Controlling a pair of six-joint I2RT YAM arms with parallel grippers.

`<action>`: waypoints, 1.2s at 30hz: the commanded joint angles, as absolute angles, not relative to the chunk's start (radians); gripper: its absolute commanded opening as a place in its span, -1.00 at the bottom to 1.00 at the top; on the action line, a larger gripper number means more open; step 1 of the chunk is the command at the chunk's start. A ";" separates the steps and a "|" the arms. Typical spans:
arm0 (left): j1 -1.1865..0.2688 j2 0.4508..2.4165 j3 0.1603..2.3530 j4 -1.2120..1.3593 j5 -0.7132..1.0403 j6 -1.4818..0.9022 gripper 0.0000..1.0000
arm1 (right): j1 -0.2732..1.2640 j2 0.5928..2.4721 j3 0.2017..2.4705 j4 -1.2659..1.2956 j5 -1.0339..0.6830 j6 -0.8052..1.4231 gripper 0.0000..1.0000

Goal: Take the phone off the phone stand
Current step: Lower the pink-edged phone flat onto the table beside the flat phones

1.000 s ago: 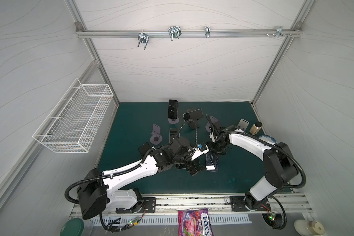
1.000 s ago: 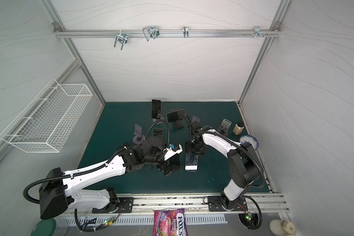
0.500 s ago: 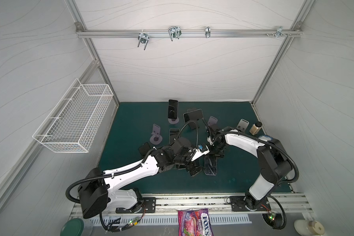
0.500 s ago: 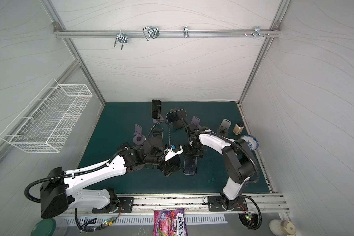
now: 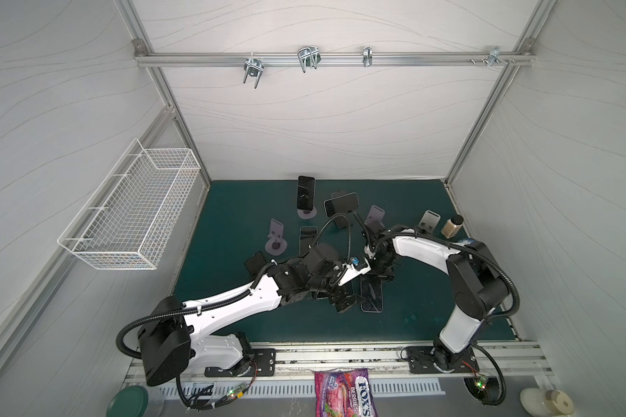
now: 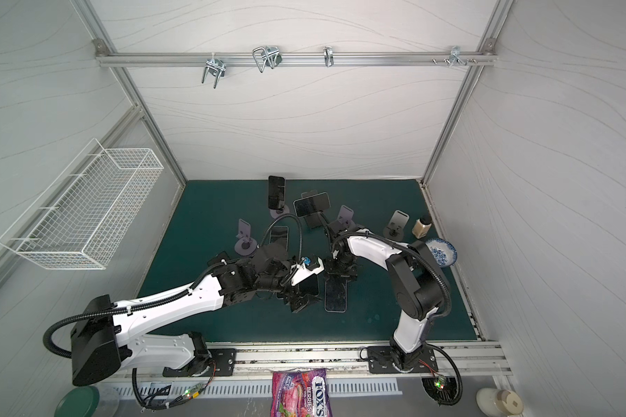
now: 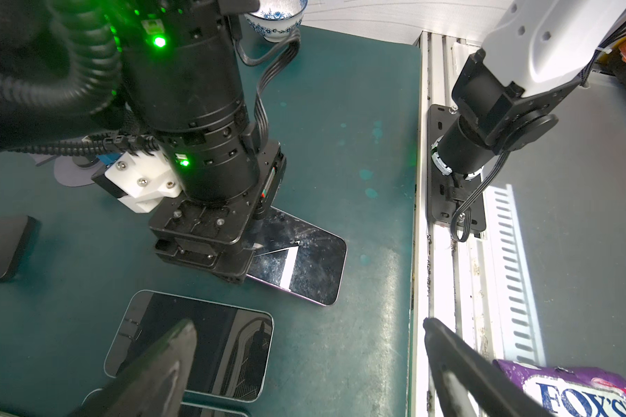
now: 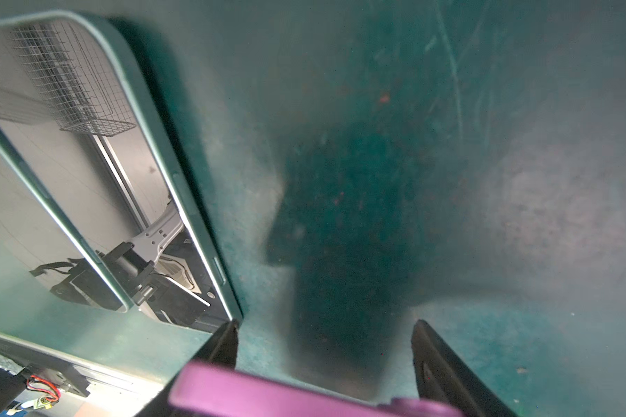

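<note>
phone [image 5: 371, 296]: dark screen up, purple rim, lying lengthwise on the green worktop [image 5: 232, 202] toward the front middle, well apart from the stands at the back. right gripper [image 7: 237, 270]: pointing straight down over the far end of the phone [image 7: 304, 260], fingers pinching its long edges. in the right wrist view the purple rim of the phone [image 8: 268, 395] spans the gap between the two dark fingers [image 8: 445, 368]. the free end rests on the worktop; whether the pinched end is lifted cannot be told. left gripper [image 7: 308, 323]: spread wide, holding nothing, hovering low over a second phone [image 7: 232, 343] that lies flat just beside the phone without touching it. in both top views the two wrists are close together above this spot. at the back of the worktop: an upright phone [image 5: 305, 193] on a round-based stand, a sideways phone [image 5: 341, 204] on another stand just to its right, a grey stand [image 5: 276, 236] to the left, a purple stand [image 5: 374, 216] near the right forearm, and a silver stand [image 5: 429, 221] just beside a small bottle [image 5: 451, 227]. a blue and white bowl [image 6: 441, 252] sits at the right edge. a wire basket [image 5: 134, 209] hangs on the left wall. a candy bag [image 5: 344, 393] lies in front of the rail.
</note>
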State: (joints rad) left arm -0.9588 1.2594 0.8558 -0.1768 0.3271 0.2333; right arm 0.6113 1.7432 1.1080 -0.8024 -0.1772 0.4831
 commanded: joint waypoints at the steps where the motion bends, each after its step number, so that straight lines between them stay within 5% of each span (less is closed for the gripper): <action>1: -0.967 1.266 0.897 -0.172 0.326 0.256 0.98 | 0.617 1.747 1.124 -0.839 -0.189 0.496 0.37; 36: -0.988 1.245 0.883 -0.154 0.289 0.265 0.98 | 0.619 1.826 1.129 -0.813 -0.147 0.502 0.56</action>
State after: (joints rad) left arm -0.9829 1.2587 0.8562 -0.1818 0.3019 0.2367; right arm 0.6113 1.7912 1.1202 -0.7959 -0.1501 0.5007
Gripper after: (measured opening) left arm 0.989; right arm 0.780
